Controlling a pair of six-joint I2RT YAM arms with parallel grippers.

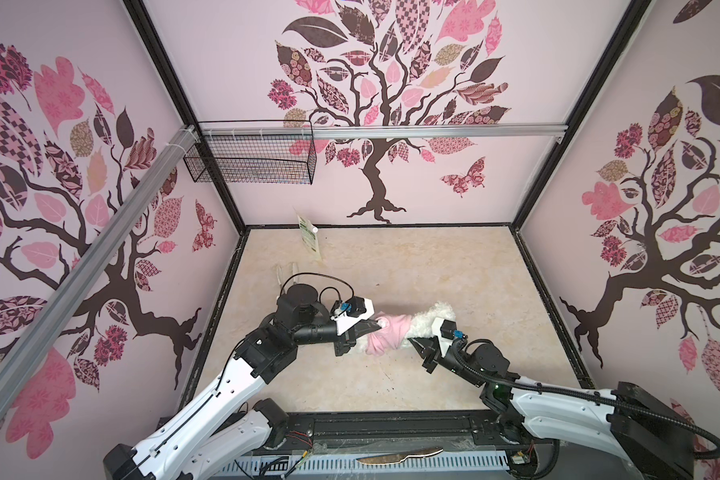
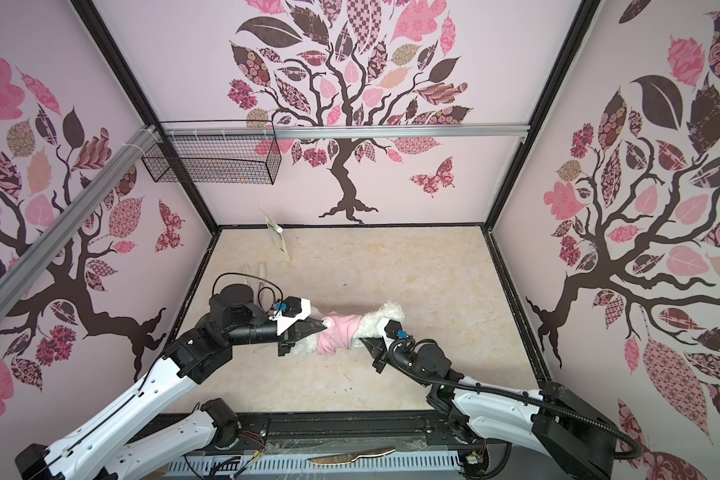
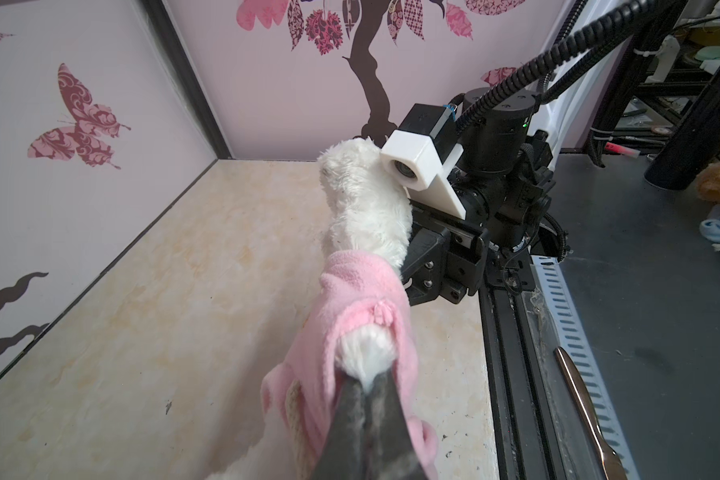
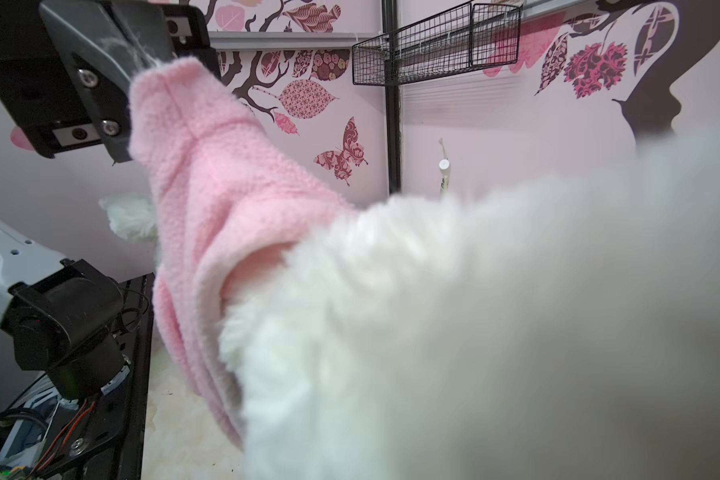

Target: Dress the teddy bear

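left arm (image 1: 233, 374), right arm (image 1: 558, 409): white shells, black joints; ribbed black cable (image 3: 516, 77) on the right; blue plugs (image 1: 345, 308) at wrists.

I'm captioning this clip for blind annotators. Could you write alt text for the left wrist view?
The left gripper, shut, pinches a white furry limb of the teddy bear poking out of the pink hoodie. The bear stretches away over a beige marbled table toward the right arm's white camera mount, with pink walls and a butterfly decal behind.
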